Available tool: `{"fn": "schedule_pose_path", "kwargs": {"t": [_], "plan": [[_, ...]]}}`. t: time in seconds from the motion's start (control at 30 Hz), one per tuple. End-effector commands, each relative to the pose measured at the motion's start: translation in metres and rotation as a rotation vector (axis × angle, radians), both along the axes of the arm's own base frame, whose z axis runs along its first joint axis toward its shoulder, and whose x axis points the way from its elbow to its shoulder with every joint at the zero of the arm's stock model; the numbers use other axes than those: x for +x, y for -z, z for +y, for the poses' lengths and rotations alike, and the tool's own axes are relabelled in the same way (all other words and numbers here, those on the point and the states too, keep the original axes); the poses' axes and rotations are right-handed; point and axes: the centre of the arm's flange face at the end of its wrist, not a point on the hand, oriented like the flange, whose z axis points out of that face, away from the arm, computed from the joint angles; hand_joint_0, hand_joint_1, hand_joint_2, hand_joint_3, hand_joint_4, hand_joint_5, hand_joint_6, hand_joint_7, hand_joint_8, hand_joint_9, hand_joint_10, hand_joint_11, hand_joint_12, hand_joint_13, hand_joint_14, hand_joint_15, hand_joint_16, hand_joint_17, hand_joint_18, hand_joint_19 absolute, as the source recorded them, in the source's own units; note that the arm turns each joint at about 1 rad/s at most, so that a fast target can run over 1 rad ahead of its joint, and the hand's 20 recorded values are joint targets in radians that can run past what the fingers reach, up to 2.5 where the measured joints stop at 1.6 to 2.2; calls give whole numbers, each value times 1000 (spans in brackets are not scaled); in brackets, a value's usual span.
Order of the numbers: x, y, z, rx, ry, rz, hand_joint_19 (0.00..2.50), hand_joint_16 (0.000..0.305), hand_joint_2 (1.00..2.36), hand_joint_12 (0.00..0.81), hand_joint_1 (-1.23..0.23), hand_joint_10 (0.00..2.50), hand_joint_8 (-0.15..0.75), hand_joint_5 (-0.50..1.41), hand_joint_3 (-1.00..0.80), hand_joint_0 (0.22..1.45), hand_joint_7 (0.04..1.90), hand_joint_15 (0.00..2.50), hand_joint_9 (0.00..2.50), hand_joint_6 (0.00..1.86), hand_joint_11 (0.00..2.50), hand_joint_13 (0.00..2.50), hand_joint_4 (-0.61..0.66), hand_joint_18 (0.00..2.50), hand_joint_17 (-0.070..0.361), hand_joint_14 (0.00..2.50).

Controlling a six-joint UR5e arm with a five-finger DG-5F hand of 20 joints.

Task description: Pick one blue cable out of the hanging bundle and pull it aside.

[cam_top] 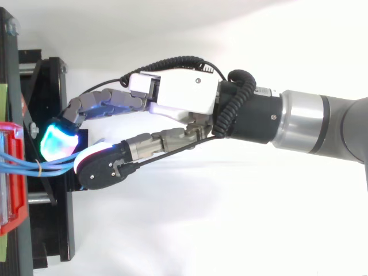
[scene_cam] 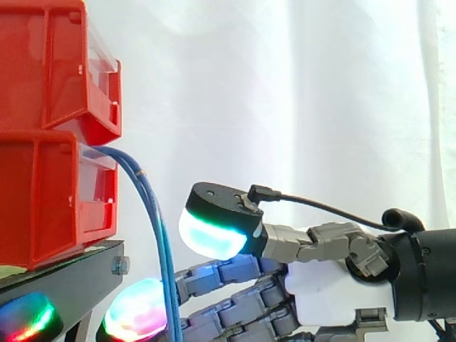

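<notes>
Blue thin cables (scene_cam: pixel 159 235): hang bundled from the lower red plastic bin (scene_cam: pixel 43 206), long axis vertical.
Robot hand (scene_cam: pixel 328 288): spread, gripping nothing; bundle sits in the gap between thumb (scene_cam: pixel 214 229) and fingers (scene_cam: pixel 235 271).

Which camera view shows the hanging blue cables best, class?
The side view: the blue cables leave the lower red bin and hang in one long curve to the bottom edge. The top view gives a short stretch of them, running from the bin toward the hand.
</notes>
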Motion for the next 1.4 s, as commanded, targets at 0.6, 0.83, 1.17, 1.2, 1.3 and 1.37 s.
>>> {"fn": "schedule_pose_path", "kwargs": {"t": [0.6,0.83,1.17,1.2,1.3,1.37], "plan": [[3,-20,24,7,-50,-30,308,39,1001,286,-704,8,248,-116,-493,559,1078,211,679,502,252,512,267,434,88,9],[6,-26,26,50,-54,-50,330,39,1000,289,-673,8,252,-114,-491,552,1082,209,688,502,255,519,273,446,88,9],[14,-43,25,58,-75,-85,338,40,1000,296,-570,10,261,-109,-500,531,1090,220,702,502,249,520,277,456,90,9],[14,-43,23,59,-73,-85,339,40,1000,297,-568,10,261,-108,-500,531,1095,221,703,502,249,519,273,456,90,9],[15,-47,21,61,-73,-90,334,40,1000,298,-568,8,264,-106,-500,530,1114,217,706,502,258,520,273,458,91,9],[16,-47,22,62,-79,-91,339,40,1000,297,-571,10,261,-105,-500,531,1111,220,706,502,255,520,270,457,91,10]]}}
